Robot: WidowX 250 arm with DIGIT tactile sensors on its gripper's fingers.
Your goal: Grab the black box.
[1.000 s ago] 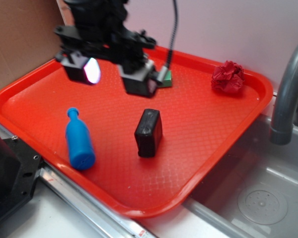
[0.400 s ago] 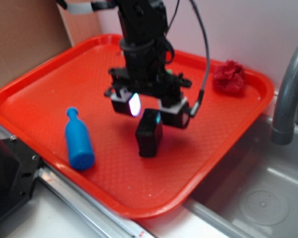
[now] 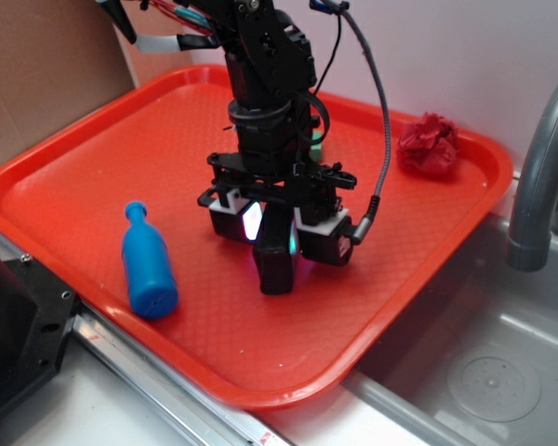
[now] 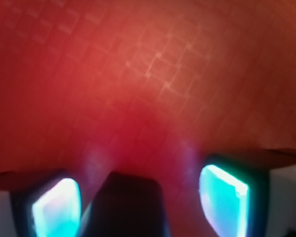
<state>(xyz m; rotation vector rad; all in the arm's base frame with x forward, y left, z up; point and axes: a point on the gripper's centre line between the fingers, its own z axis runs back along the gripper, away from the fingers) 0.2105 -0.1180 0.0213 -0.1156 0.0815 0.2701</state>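
Note:
The black box (image 3: pixel 275 265) stands on the red tray (image 3: pixel 65 177), near its middle. My gripper (image 3: pixel 277 228) is lowered over it, open, with one glowing finger on each side of the box. In the wrist view the box (image 4: pixel 128 207) sits between the two lit pads (image 4: pixel 56 207), closer to the left one, with a gap to the right pad. The jaws are apart and do not press on the box.
A blue bottle-shaped toy (image 3: pixel 147 262) lies at the tray's front left. A crumpled red ball (image 3: pixel 428 145) sits at the back right. A bit of the green block (image 3: pixel 316 144) shows behind the arm. A grey faucet (image 3: pixel 538 177) and sink (image 3: pixel 484 381) are to the right.
My gripper has come down around the black box. The box has not moved.

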